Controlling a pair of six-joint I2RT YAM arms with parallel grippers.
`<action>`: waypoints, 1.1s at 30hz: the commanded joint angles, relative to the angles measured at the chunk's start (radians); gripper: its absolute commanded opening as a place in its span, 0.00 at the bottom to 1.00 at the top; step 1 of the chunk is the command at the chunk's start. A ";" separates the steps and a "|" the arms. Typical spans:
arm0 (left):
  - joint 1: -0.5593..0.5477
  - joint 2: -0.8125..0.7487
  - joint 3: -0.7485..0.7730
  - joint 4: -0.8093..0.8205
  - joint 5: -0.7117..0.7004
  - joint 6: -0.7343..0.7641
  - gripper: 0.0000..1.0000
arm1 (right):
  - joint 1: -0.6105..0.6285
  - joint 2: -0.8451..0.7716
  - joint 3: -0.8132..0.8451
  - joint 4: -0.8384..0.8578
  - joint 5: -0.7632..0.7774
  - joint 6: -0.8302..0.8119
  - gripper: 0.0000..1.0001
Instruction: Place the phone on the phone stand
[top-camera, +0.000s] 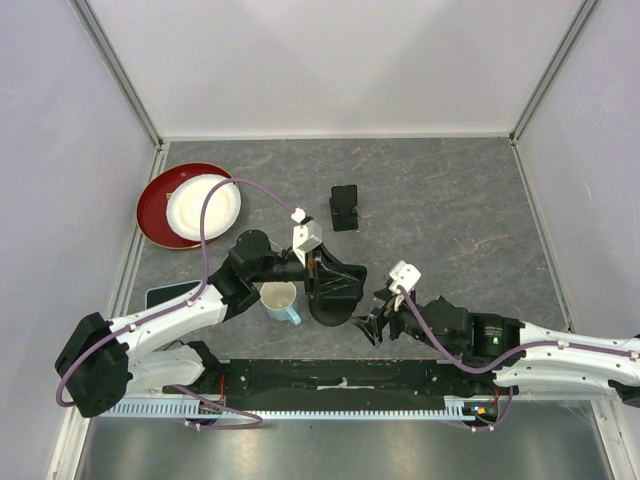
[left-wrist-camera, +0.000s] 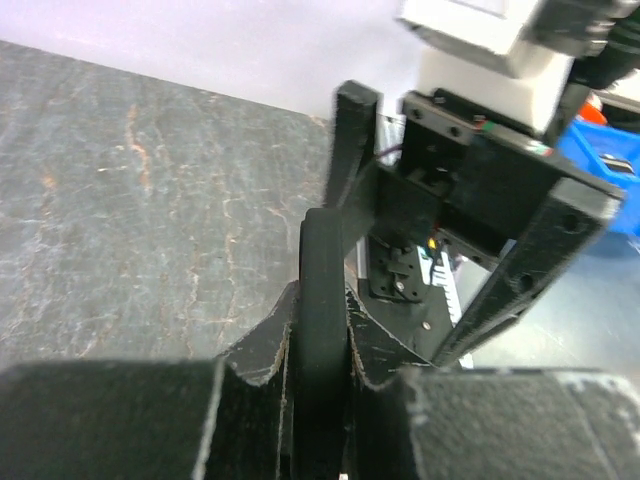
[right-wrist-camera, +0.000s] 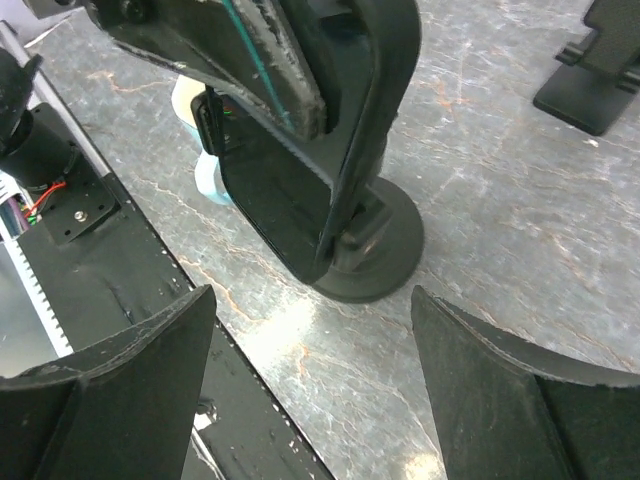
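Observation:
My left gripper (top-camera: 318, 268) is shut on the thin back plate of a black stand, seen edge-on between its fingers in the left wrist view. In the right wrist view the stand (right-wrist-camera: 275, 195) hangs from those fingers, with its round base (right-wrist-camera: 385, 265) below. That stand (top-camera: 335, 305) is held in the air over the table's near middle. My right gripper (top-camera: 378, 322) is open and empty, just right of the stand and well above the table (right-wrist-camera: 310, 340).
A second small black stand (top-camera: 344, 207) is farther back, also in the right wrist view (right-wrist-camera: 590, 70). A light blue mug (top-camera: 280, 300) stands left of the round base. A white plate (top-camera: 203, 207) lies on a red plate (top-camera: 155, 215) at back left. A dark flat device (top-camera: 172, 294) lies at the left edge.

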 joint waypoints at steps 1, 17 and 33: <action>0.007 -0.024 -0.041 0.132 0.199 -0.065 0.02 | -0.059 0.006 -0.065 0.169 -0.125 -0.037 0.85; 0.031 0.002 -0.012 0.101 0.262 -0.048 0.02 | -0.314 0.151 -0.155 0.516 -0.607 -0.140 0.68; 0.033 0.092 -0.017 0.141 0.210 -0.009 0.02 | -0.257 0.135 -0.181 0.515 -0.254 -0.011 0.00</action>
